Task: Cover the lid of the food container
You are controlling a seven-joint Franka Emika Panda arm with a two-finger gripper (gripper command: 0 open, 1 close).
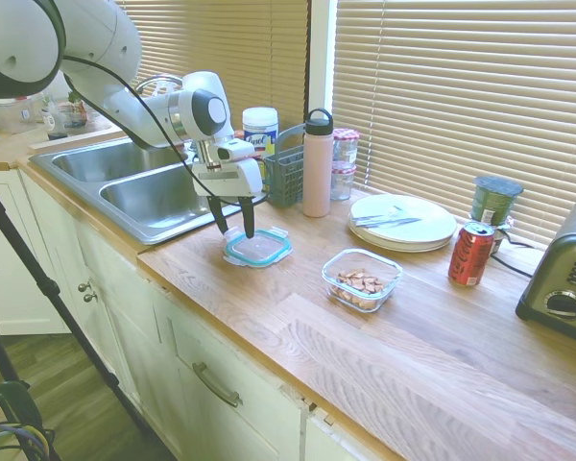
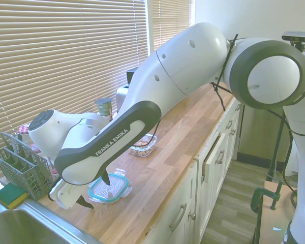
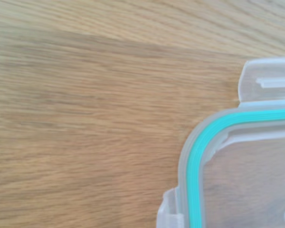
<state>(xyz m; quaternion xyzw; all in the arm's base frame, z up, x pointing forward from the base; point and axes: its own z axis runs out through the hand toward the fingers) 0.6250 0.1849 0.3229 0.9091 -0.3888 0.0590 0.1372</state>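
Lid (image 1: 257,247) lying flat on the wooden counter (image 1: 365,346) beside the sink (image 1: 144,197), well apart from the food container (image 1: 362,279). We judge it light, stiff and slippery (best pinched across a rim edge). Gripper (image 1: 233,231) poised low over its sink-side edge, fingers apart, one tip over the teal rim, nothing held.

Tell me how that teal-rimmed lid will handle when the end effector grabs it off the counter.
The lid is thin clear plastic, so it is probably light and may flex a little. It lies flat on the wooden counter, so getting a finger under its edge looks awkward; it may slide instead. The end effector stands open just above it.
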